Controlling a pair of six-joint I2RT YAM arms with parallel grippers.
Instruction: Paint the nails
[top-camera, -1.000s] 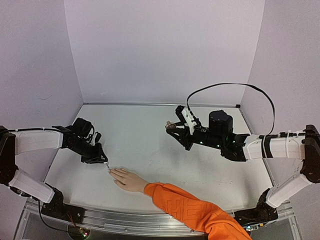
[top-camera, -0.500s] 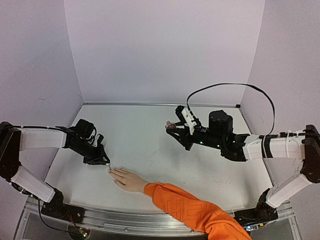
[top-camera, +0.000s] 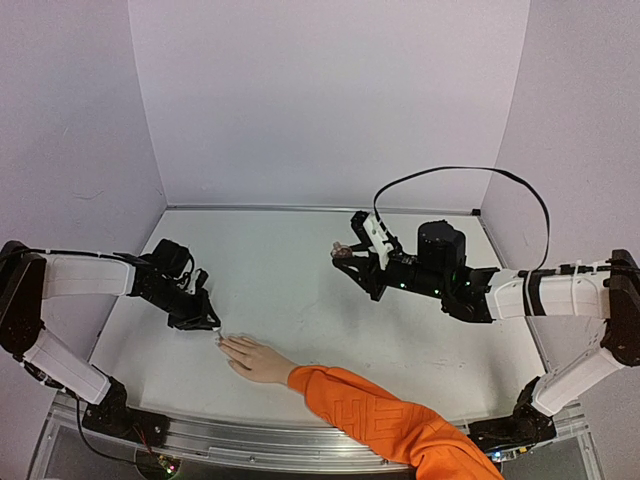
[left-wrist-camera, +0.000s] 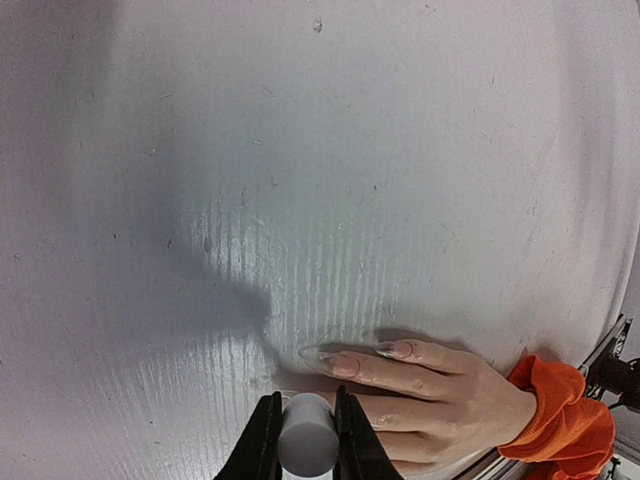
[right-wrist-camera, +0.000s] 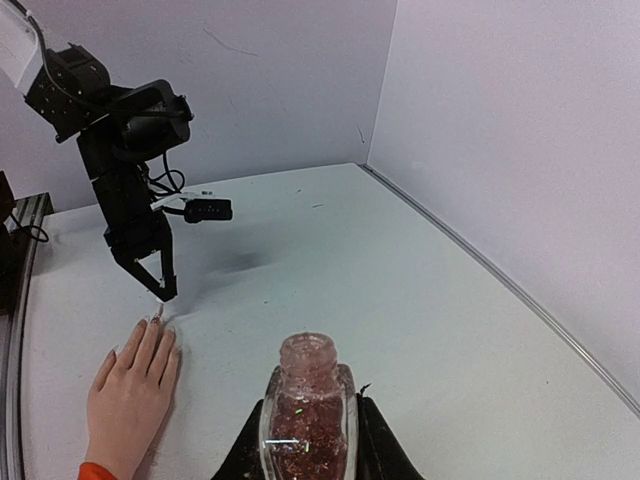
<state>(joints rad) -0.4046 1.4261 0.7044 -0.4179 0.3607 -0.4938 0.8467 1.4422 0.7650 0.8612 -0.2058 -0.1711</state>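
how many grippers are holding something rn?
2: left gripper grips a white cylindrical cap beside the hand; right gripper holds an open glitter bottle.

Robotics lab test cell: a white table (top-camera: 300, 260) is boxed in on three sides by plain pale-lilac walls (top-camera: 330, 100). A left arm (top-camera: 80, 278) and a right arm (top-camera: 540, 292) are mounted at an aluminium rail (top-camera: 230, 435) along the near edge. A loose black cable (top-camera: 450, 170) loops above the right arm. Small indicator lights glow on bare electronics (top-camera: 160, 462) below the rail.
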